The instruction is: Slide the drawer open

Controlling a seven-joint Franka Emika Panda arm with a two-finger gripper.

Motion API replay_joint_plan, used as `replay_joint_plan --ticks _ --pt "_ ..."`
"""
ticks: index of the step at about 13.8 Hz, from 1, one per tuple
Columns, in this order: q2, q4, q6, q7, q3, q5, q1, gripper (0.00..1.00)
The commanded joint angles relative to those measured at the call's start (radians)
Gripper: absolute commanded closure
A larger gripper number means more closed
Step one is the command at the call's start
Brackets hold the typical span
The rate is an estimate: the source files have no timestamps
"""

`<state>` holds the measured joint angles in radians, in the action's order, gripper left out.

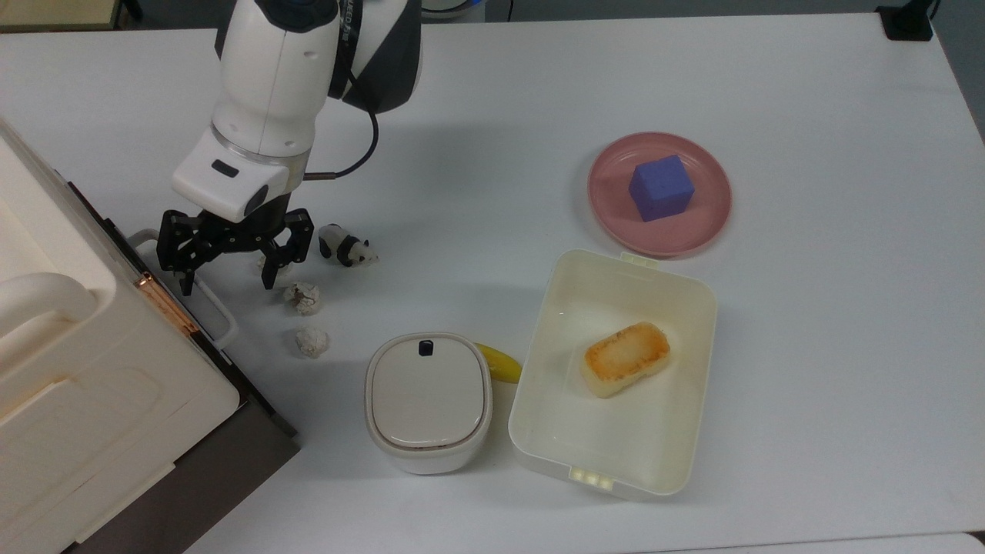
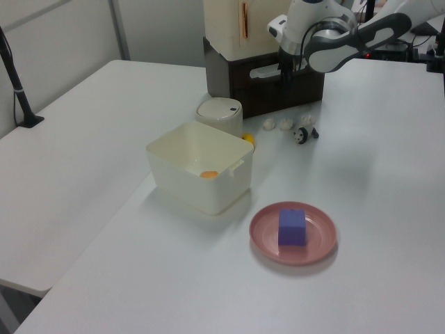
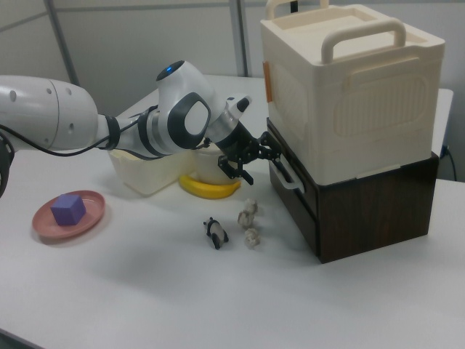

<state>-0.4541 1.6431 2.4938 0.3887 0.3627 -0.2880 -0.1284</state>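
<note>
Top view, tool (image 1: 225, 281) spread wide astride drawer (image 1: 202, 304) handle, crumpled balls (image 1: 303, 298) just beside

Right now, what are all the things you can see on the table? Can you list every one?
drawer: 1, dark brown front with a white handle, shut, under the cabinet.
cabinet: 1, cream, on top of the drawer box.
crumpled lumps: 3, whitish, in a row in front of the drawer.
toy panda: 1, black and white, beside the lumps.
lidded pot: 1, cream, next to the lunch box.
banana: 1, yellow, between pot and lunch box.
lunch box: 1, cream, open.
toast: 1, golden, inside the lunch box.
plate: 1, pink, top view's right.
cube: 1, purple, on the plate.
table: 1, white.
pincer: 1, black, open at the drawer handle.
</note>
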Motion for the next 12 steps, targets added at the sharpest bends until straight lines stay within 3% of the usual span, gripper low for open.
replay_joint_plan --ticks 1,3,4,8,12 --pt "0.011 0.038 0.013 0.022 0.016 0.003 -0.02 0.27" --pt "0.018 0.044 0.01 0.051 0.015 0.003 -0.023 0.65" --pt "0.025 0.046 0.007 0.047 0.013 0.004 -0.033 0.73" --pt "0.1 0.073 -0.157 0.039 -0.011 0.026 -0.069 0.79" --pt "0.161 0.072 -0.32 0.032 -0.093 0.061 -0.074 0.78"
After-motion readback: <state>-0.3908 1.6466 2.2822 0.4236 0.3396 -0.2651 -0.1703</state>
